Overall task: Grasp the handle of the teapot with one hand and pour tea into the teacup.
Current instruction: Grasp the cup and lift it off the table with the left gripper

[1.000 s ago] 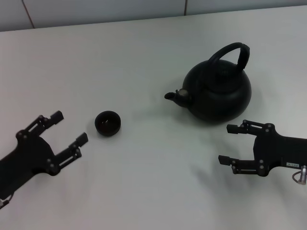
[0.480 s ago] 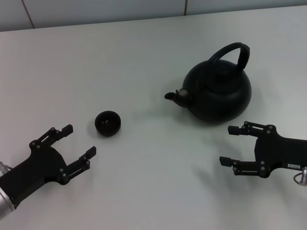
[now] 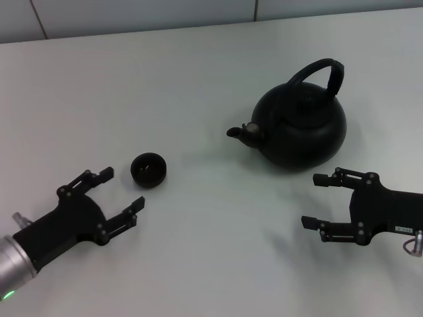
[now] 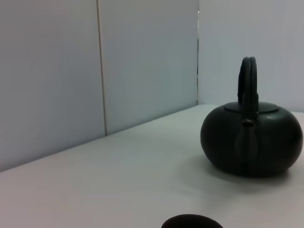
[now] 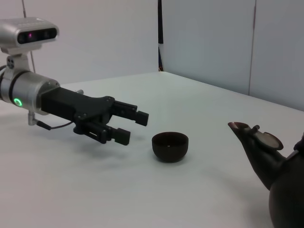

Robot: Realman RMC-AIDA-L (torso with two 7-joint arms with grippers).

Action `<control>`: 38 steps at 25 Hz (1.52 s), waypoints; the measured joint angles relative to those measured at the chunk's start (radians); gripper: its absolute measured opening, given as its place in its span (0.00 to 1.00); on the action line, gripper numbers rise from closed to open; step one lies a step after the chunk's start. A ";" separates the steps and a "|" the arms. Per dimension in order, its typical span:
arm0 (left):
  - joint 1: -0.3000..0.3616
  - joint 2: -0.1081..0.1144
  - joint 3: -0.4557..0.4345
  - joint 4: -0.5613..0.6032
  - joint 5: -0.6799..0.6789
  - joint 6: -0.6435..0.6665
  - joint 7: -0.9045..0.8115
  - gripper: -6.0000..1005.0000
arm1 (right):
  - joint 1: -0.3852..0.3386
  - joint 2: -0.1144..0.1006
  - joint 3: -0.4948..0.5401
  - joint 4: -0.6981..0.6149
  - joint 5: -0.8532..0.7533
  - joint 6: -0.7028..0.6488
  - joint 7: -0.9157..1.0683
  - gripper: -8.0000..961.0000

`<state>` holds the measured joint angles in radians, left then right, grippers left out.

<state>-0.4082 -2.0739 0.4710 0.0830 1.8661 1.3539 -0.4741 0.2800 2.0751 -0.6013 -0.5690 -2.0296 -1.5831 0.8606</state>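
Note:
The matte-black teapot [image 3: 301,129] stands upright at the right of the white table, spout pointing left, its arched handle [image 3: 320,71] free above the lid. The tiny dark teacup [image 3: 148,170] sits to its left, apart from it. My left gripper [image 3: 121,189] is open just in front and to the left of the teacup, not touching it. My right gripper [image 3: 312,199] is open near the teapot's front, fingers aimed left and empty. The left wrist view shows the teapot [image 4: 251,140] and the teacup rim [image 4: 192,222]. The right wrist view shows the teacup [image 5: 170,146], the spout [image 5: 249,135] and the left gripper [image 5: 131,126].
The white table [image 3: 198,86] runs back to a pale panelled wall [image 3: 132,13]. Nothing else stands on it.
My left gripper has moved right and forward, closing in on the teacup. The right gripper, teapot and teacup have stayed where they were.

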 joint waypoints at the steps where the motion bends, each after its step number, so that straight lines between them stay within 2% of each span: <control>1: -0.006 0.000 0.000 -0.004 0.000 -0.009 0.001 0.74 | 0.000 0.000 0.000 0.000 0.000 0.000 0.000 0.84; 9: -0.065 -0.004 -0.019 -0.067 -0.014 -0.099 0.073 0.74 | -0.004 0.000 0.001 0.010 0.000 0.000 0.000 0.84; 20: -0.118 -0.004 -0.030 -0.089 -0.017 -0.163 0.080 0.73 | -0.003 0.000 0.002 0.011 0.000 0.000 0.000 0.84; 38: -0.159 -0.006 -0.050 -0.124 -0.017 -0.228 0.080 0.71 | 0.001 0.000 0.014 0.025 0.000 -0.001 0.000 0.84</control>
<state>-0.5674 -2.0797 0.4210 -0.0414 1.8494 1.1261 -0.3939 0.2807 2.0751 -0.5875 -0.5435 -2.0293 -1.5836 0.8605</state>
